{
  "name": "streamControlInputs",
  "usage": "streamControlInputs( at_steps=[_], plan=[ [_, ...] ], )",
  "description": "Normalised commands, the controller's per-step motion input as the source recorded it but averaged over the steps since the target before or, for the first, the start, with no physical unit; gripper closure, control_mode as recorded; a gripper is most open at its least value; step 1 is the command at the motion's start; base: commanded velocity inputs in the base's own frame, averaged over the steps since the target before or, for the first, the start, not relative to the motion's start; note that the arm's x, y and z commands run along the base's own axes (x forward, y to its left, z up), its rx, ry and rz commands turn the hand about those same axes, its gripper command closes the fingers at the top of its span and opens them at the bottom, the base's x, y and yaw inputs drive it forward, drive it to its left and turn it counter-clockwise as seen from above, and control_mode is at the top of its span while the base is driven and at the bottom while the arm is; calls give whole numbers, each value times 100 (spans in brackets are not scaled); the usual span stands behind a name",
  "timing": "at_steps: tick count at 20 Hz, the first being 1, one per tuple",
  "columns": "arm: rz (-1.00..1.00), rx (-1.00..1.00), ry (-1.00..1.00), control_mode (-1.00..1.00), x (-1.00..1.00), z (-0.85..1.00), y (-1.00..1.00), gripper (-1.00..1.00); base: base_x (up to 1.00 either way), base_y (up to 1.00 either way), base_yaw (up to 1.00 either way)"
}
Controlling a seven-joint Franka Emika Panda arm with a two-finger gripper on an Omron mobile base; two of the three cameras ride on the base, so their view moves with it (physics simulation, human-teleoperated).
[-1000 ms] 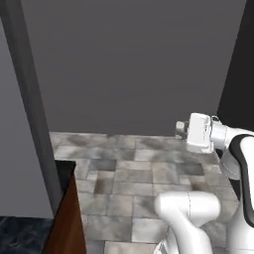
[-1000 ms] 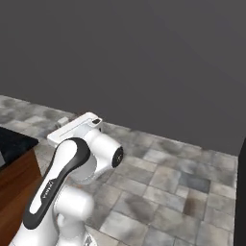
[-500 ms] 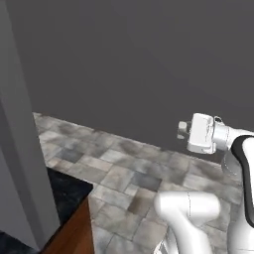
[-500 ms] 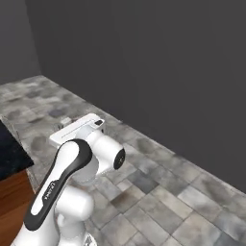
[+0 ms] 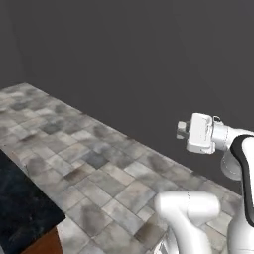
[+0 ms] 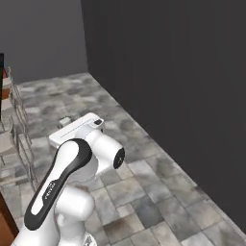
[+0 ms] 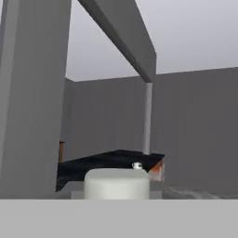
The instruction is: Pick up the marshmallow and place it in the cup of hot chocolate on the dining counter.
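Marshmallow [image 7: 117, 183] fills pincer [image 7: 117, 194]; cup of hot chocolate [image 7: 137, 165] sits distant.

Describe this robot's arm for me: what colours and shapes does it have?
The arm is glossy white, built of rounded tube-like segments with a black stripe bearing small lettering and a dark round joint cap. Its hand is a boxy white block with a small grey knob.

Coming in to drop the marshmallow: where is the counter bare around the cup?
Hand view: the counter top looks bare left of the cup, which sits near its right end. Too far to rule out small things.
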Motion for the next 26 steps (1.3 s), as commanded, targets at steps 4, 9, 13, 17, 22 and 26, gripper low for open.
streamControlInputs(
  at_steps=[4,9,13,17,22,26],
  plan=[
    [0,0,0,100,0,0,0,100,100,-67,51],
    [0,0,0,100,0,0,0,100,100,-61,53],
    [0,0,0,100,0,0,0,100,100,-55,55],
    [0,0,0,100,0,0,0,100,100,-54,55],
    [0,0,0,100,0,0,0,100,100,-52,56],
    [0,0,0,100,0,0,0,100,100,-53,56]
  ],
)
